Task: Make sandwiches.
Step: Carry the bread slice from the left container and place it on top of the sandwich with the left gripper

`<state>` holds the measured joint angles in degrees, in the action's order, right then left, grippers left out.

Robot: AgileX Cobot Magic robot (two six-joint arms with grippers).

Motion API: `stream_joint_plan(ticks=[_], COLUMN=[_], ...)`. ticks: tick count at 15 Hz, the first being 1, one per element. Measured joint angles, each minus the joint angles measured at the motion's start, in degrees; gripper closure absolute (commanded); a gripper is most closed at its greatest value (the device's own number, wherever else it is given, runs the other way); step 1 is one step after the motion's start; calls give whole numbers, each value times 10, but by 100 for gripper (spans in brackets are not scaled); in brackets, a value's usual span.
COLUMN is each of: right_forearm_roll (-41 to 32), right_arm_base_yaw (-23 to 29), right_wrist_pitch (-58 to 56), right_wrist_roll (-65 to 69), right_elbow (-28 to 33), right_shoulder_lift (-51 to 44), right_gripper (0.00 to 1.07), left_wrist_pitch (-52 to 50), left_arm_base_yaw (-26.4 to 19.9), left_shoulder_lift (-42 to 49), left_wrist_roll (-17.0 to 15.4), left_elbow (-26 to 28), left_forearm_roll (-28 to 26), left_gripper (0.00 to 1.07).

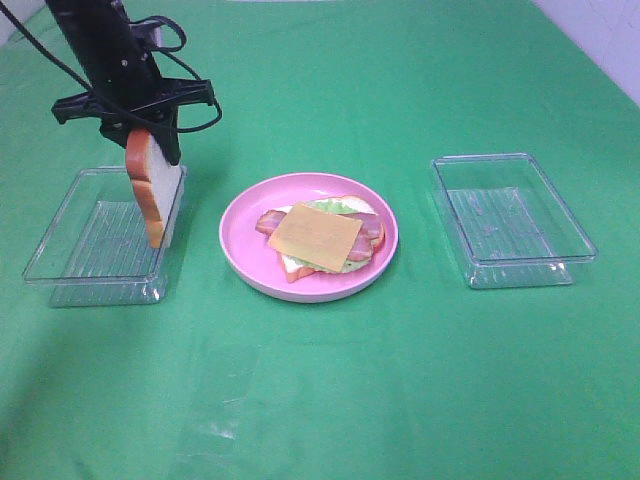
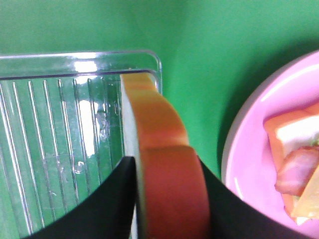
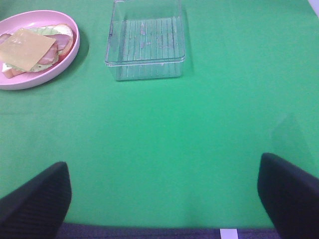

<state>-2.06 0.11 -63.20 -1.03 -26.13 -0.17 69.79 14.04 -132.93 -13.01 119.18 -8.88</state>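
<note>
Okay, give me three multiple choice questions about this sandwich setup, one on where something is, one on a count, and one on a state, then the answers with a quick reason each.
1. Where is the cheese square?
A. In the left tray
B. On top of the stack on the pink plate
C. On the green cloth

2. How many clear trays are on the table?
A. One
B. Two
C. Three

3. What is the left gripper doing?
A. Gripping a bread slice
B. Hanging open
C. Holding lettuce

Answers:
1 B, the cheese tops the bacon on the plate.
2 B, a left tray and a right tray.
3 A, its fingers pinch the slice's flat faces.
</note>
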Motion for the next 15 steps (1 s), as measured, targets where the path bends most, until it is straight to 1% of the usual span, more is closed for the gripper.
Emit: stream_joint_plan(ticks=[2,4,7,9,10,12,13,14,15], right_forearm_roll=[0,0,0,0,0,0,0,0,0], right_arm_base_yaw=[0,0,0,0,0,0,0,0,0], right_wrist_pitch=[0,0,0,0,0,0,0,0,0], right_wrist_roll=[0,0,0,0,0,0,0,0,0], right_elbow=[0,0,0,0,0,0,0,0,0], right_shoulder_lift=[0,0,0,0,0,0,0,0,0], right_gripper=[11,11,11,11,11,11,11,11,11], left_wrist_pitch=[0,3,3,3,3,3,3,3,-1], left_arm_base_yaw=[0,-1,-1,-1,1,10,19,38,50], left_shoulder_lift=[13,28,60,89,99,108,108,105,100], left_wrist_roll=[0,0,0,2,9,31,41,55,68], left_elbow=[0,0,-1,9,18,32,33,33,33], left_forearm_roll=[1,-5,-15,-33,-55,-109,-136,-172,-190], left_gripper=[79,84,83,83,83,83,83,83,83])
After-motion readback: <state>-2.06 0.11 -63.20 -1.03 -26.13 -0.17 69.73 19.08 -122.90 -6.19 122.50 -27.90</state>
